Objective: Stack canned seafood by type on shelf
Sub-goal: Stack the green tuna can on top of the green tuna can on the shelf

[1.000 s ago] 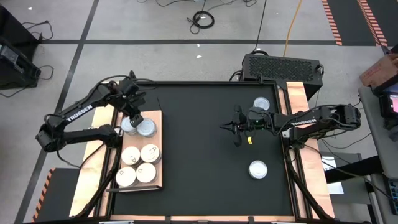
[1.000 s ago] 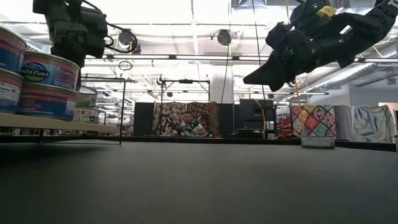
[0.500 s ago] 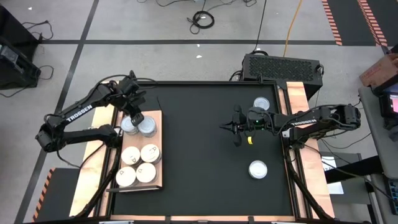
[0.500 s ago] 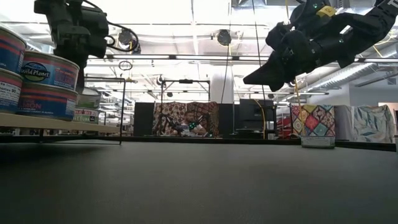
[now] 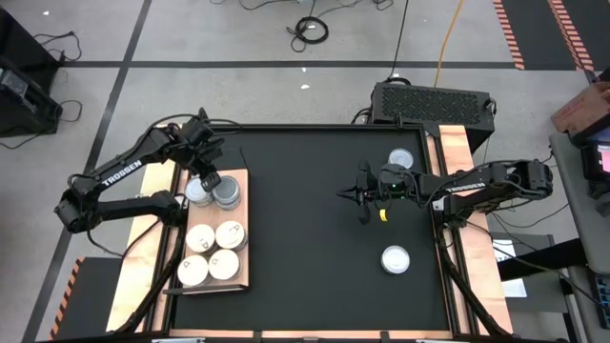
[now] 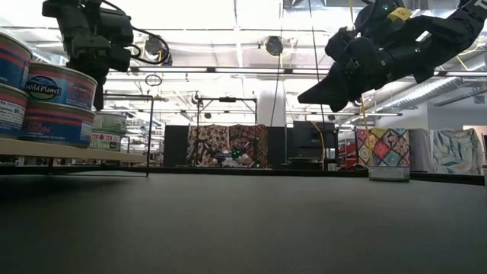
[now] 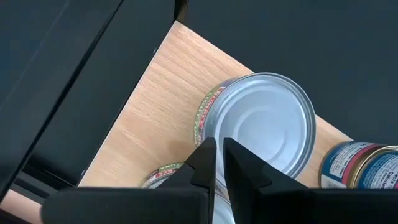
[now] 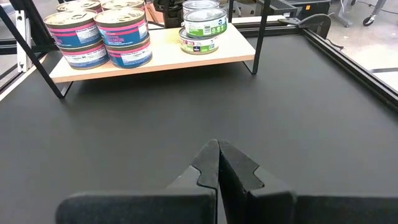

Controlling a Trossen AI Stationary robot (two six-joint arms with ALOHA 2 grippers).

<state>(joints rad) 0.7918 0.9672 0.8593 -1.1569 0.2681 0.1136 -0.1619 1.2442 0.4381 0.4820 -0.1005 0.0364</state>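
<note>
Since a second ago, only the left claw (image 5: 209,181) and the tin beneath it have shifted a little, the claw's fingers (image 7: 239,171) parting by a sliver above the silver tin (image 7: 264,127) at the shelf's (image 5: 238,272) far end. Tabletop (image 5: 315,238) and mat look unchanged. That left arm reaches in from the left edge, bent at the elbow, claw pointing down. Right arm stretches in from the right edge, hovering level over the mat's middle; its claw (image 5: 345,195) is pressed together, empty. Cream tins (image 5: 217,250) fill the shelf's near end. Two loose tins (image 5: 396,258) lie near the right edge.
</note>
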